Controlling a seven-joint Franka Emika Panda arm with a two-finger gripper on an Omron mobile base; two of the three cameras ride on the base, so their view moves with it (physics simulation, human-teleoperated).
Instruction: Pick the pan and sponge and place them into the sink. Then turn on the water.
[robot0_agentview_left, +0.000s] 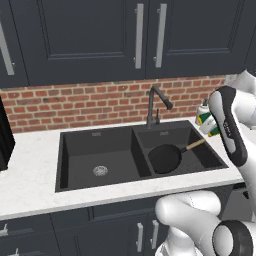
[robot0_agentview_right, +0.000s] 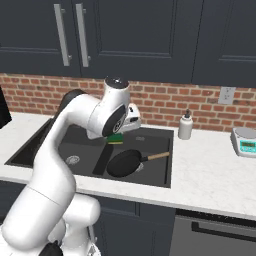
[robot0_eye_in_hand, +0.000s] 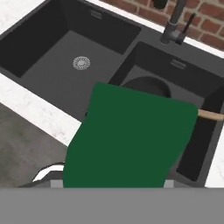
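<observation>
The pan (robot0_agentview_left: 164, 158) already lies in the right basin of the sink (robot0_agentview_left: 80, 145), its wooden handle angled toward two o'clock and propped on the basin's right wall — a sensible resting place, since the pan covers only about half of that basin's floor. The sponge (robot0_eye_in_hand: 129, 138) is off the counter and carried: in the hand view its green face spreads across the foreground, blocking the fingertips, and the right base view shows its green-over-yellow edge (robot0_agentview_right: 116, 138) tucked under the wrist, above the divider between the basins. The gripper (robot0_agentview_right: 120, 134) looks to be pinching the sponge across its body, the jaws held partway apart by the sponge's thickness. Holding it this high probably keeps it clear of the sink rim and the pan handle until it can be let go over a basin. The faucet (robot0_agentview_left: 156, 105) stands at twelve o'clock behind the divider, with no blue stream visible, so the water step remains. A soap bottle (robot0_agentview_right: 185, 125) waits on the counter at three o'clock.
</observation>
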